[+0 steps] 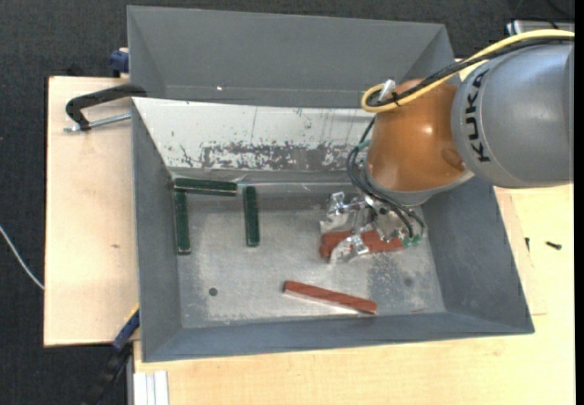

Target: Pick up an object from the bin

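My hand (pixel 354 230) is clenched on a red block (pixel 333 243), right of middle in the bin (pixel 274 47).
The hold looks off-centre; lifting could tilt it loose onto the red stick (pixel 328 296) just nearer.

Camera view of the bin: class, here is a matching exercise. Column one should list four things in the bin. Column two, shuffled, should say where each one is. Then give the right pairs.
Things:
1. hand
2. long red-brown stick
3. crosswise green bar
4. small dark dot

Places:
A. front left of the floor, alone
B. right of the middle, over a short red piece
C. left side, near the back wall
D. lying flat by the front wall

Pairs: 1-B, 2-D, 3-C, 4-A
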Available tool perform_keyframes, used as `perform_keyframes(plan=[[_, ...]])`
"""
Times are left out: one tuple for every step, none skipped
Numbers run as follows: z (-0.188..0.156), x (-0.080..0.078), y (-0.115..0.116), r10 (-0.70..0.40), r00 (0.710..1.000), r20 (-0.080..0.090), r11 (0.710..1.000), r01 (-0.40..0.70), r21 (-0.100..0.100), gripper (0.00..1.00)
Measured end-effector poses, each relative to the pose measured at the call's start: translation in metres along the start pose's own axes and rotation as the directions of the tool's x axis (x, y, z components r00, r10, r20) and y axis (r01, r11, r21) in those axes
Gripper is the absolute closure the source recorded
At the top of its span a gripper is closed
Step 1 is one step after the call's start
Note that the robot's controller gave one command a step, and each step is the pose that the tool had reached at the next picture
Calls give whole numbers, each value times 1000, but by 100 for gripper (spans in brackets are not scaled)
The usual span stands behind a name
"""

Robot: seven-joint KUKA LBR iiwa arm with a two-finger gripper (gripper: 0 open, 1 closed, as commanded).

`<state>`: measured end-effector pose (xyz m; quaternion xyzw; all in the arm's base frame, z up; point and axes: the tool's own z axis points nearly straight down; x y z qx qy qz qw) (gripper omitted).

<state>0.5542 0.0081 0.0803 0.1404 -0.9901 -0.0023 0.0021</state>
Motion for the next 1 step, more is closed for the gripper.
perform_keyframes(plan=[[-162,9,11,-10,1000,13,1000,10,7,100]])
